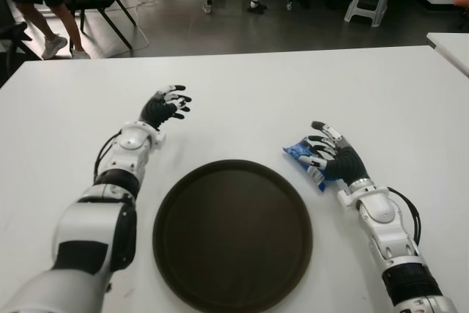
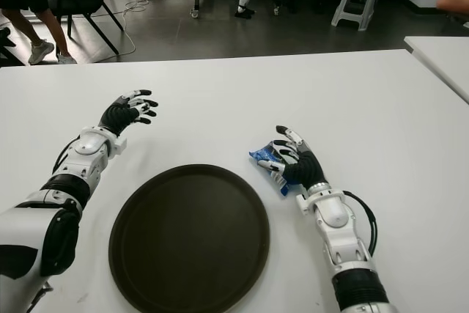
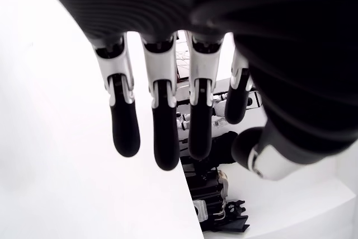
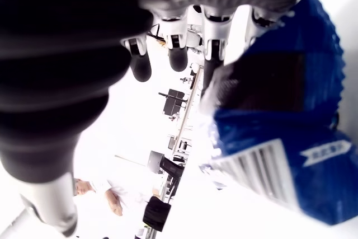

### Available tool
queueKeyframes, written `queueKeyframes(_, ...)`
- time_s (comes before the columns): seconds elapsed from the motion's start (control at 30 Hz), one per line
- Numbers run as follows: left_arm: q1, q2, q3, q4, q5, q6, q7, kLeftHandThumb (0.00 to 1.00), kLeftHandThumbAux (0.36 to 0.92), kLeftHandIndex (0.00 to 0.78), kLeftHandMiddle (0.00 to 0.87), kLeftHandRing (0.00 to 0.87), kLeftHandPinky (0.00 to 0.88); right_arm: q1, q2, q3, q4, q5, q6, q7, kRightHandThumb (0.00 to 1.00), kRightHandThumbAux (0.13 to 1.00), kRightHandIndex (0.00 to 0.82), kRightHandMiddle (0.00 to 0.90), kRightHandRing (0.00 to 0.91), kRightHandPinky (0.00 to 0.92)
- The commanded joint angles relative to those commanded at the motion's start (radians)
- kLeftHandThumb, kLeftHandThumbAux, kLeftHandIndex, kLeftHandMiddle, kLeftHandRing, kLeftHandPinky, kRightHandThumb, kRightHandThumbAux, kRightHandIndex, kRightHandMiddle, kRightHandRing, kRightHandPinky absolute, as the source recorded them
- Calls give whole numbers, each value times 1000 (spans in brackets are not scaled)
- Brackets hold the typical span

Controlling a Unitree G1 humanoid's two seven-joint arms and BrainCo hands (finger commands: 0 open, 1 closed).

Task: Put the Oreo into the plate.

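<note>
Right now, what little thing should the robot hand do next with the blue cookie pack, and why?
Probably close the right hand around the Oreo pack. The hand is over the pack on the table, but its fingers look spread, not gripping. The plate sits empty just to its left. The left hand is open, beyond the plate's left side.

We are seeing the plate (image 1: 232, 236) lying on the table (image 1: 293, 86) between our hands, with the Oreo packet (image 1: 304, 155) just right of it.
</note>
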Motion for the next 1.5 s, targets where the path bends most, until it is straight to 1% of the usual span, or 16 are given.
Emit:
queueKeyframes(0.2,-1,-2,3,-1,-4,2,-4,55,620,208,348,382,403,11,7,-10,-36,12,19,2,0,718,101,185,174,190)
queueKeyframes(0.47,1,-5,4,-4,-5,-4,-2,49,622,214,350,380,393,23,13,-14,-62,7,30,-6,0,726,107,194,186,210)
queueKeyframes(0.63,1,-5,3,-5,-4,-4,0,55,623,209,347,378,394,25,10,-11,-65,-5,31,-11,0,731,111,197,188,214)
queueKeyframes(0.73,0,-6,2,-7,-4,-3,0,69,631,207,342,374,395,25,1,2,-59,-45,8,-32,0,735,109,193,186,208)
queueKeyframes(0.9,0,-7,3,-7,-5,-1,-2,87,645,212,340,371,395,27,-3,14,-50,-94,-28,-60,0,735,99,182,179,187)
queueKeyframes(0.93,0,-6,2,-7,-5,0,-2,88,645,213,341,371,395,34,-5,23,-56,-118,-40,-74,0,736,97,180,176,178)
queueKeyframes(0.97,-1,-6,2,-7,-5,1,-3,89,644,216,344,374,395,39,-6,30,-61,-136,-49,-85,0,738,92,170,162,137)
queueKeyframes(1.03,-1,-6,1,-7,-4,2,-3,86,643,218,349,376,394,53,-14,44,-87,-174,-57,-101,0,739,85,157,141,89)
queueKeyframes(1.13,0,-7,1,-7,-4,1,-5,78,635,215,351,379,394,63,-25,59,-118,-214,-54,-114,0,733,80,146,125,64)
queueKeyframes(1.27,1,-7,1,-8,-5,-1,-9,67,625,213,354,383,397,68,-33,75,-148,-264,-50,-133,0,729,80,141,120,67)
queueKeyframes(1.33,1,-8,1,-8,-5,-2,-10,67,620,212,354,383,393,71,-39,84,-158,-293,-53,-146,0,745,84,145,126,93)
queueKeyframes(1.5,0,-9,2,-8,-6,-3,-9,82,624,212,351,380,389,81,-45,96,-183,-333,-57,-162,0,769,85,147,134,130)
